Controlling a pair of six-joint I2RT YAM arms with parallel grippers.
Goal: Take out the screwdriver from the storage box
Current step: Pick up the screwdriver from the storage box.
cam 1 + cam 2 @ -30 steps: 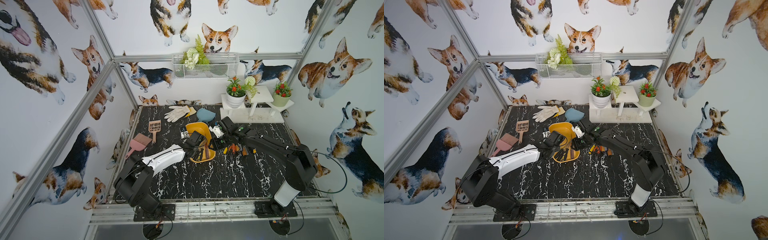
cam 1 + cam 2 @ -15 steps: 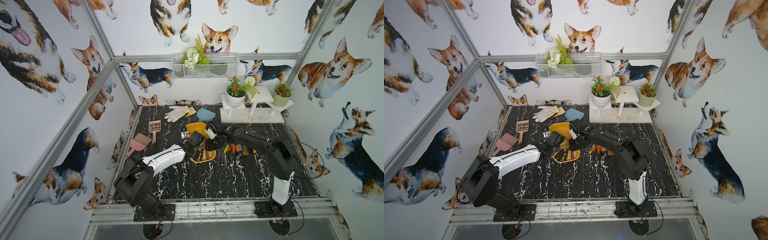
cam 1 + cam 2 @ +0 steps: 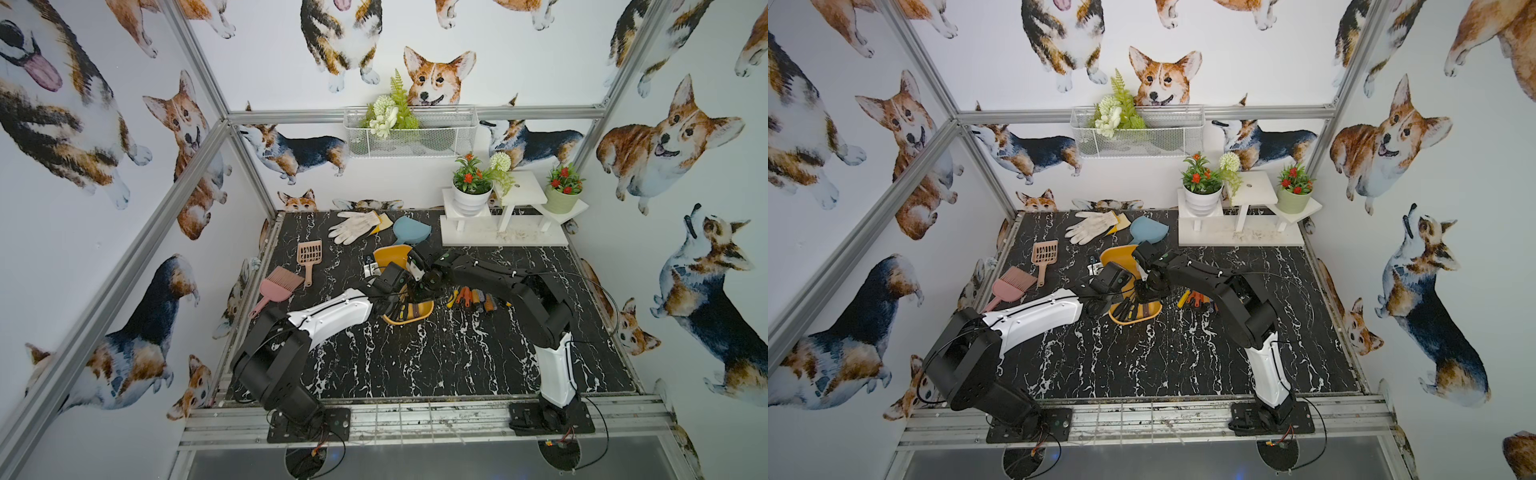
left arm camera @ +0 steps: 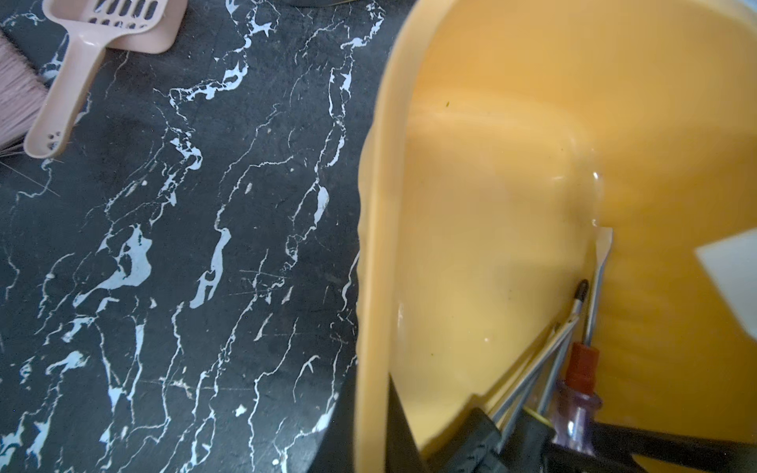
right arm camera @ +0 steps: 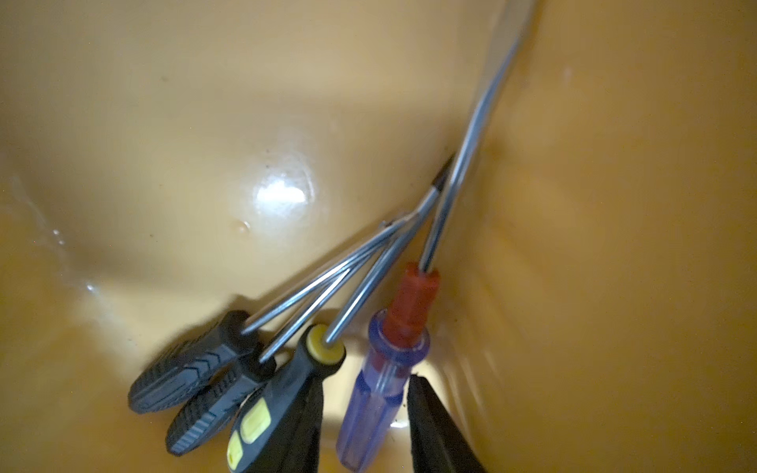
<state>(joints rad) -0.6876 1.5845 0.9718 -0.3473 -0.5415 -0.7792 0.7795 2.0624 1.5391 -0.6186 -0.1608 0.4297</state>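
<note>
The mustard-yellow storage box [image 3: 417,318] [image 3: 1138,319] lies mid-table under both arms. My left gripper [image 4: 370,434] is shut on its rim, one finger outside the wall and one inside. Inside the storage box [image 5: 205,143], a screwdriver [image 5: 395,344] with a clear blue handle and red collar lies against the wall. My right gripper [image 5: 364,385] is open, its fingers [image 5: 434,430] astride that handle with gaps on both sides. Three black-handled screwdrivers [image 5: 196,368] are bunched beside it. In the top views the arms hide the jaws.
Several loose tools [image 3: 471,297] lie on the black marble table just right of the box. A pink scoop [image 3: 309,253] and pink brush [image 3: 278,286] lie to its left. Behind are a white glove [image 3: 353,224], a blue scoop [image 3: 409,230] and a white plant stand [image 3: 498,232].
My right arm has swung left from beside the box and dipped its gripper into it. Its jaws have narrowed around the blue handle. The left gripper has kept its hold on the rim.
</note>
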